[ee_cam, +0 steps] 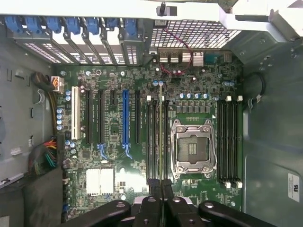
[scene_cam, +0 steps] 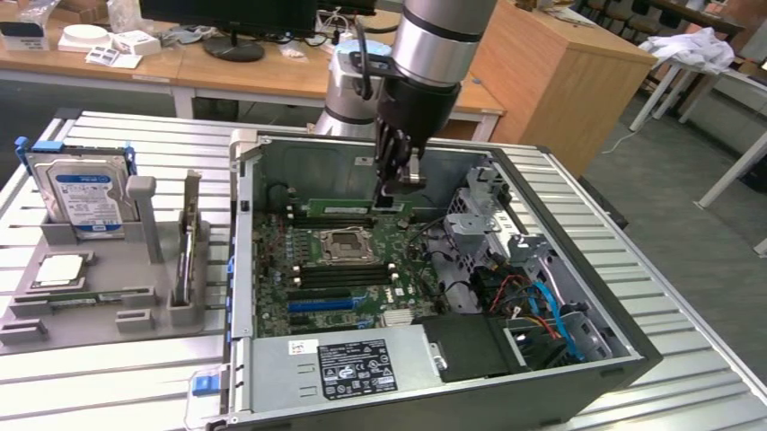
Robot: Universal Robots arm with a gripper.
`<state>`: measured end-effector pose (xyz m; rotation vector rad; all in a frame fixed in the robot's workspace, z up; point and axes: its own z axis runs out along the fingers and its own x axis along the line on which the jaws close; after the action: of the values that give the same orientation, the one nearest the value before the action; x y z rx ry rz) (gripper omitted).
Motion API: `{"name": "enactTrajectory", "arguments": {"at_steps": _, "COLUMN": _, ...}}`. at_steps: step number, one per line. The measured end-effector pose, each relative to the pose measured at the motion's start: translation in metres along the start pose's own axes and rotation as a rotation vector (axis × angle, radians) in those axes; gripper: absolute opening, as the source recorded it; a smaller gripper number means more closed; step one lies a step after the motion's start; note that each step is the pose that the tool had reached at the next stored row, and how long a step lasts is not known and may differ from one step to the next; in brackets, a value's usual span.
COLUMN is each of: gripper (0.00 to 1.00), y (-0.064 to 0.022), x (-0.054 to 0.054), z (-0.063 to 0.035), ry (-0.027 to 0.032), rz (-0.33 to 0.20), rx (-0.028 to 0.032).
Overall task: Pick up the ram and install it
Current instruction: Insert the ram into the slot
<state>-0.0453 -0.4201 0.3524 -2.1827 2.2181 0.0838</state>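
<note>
Since the ram [scene_cam: 341, 208] already hangs on edge above the slots of the motherboard [scene_cam: 305, 287], just beyond the empty CPU socket [scene_cam: 341, 244], pick-up looks done, but the carry is still going on. The gripper [scene_cam: 396, 196] is over the motherboard, about at the rim of the open PC case [scene_cam: 243, 224], right at the ram's top edge near one end. Its fingers are pressed together, with the thin board nipped between them.

In the wrist view the gripper [ee_cam: 161, 187] points straight along the ram [ee_cam: 160, 118], which shows edge-on as a thin line held above the slot bank beside the socket [ee_cam: 191, 146]. The board looks lined up with its slot.

Judgement: lining up and lowering over the slots, seating not yet begun. The stick is not down in its slot yet, so final lock-in is still to come.

A matching green stick [scene_cam: 86, 295] lies in the grey tray [scene_cam: 120, 269] at the exterior view's left, well apart from the case.
</note>
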Motion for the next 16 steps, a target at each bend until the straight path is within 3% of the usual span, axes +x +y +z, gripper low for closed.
{"name": "enactTrajectory", "arguments": {"at_steps": 16, "gripper": 0.12, "y": -0.0006, "x": 0.002, "z": 0.0290, "ry": -0.0003, "rz": 0.000, "rx": 0.0000}}
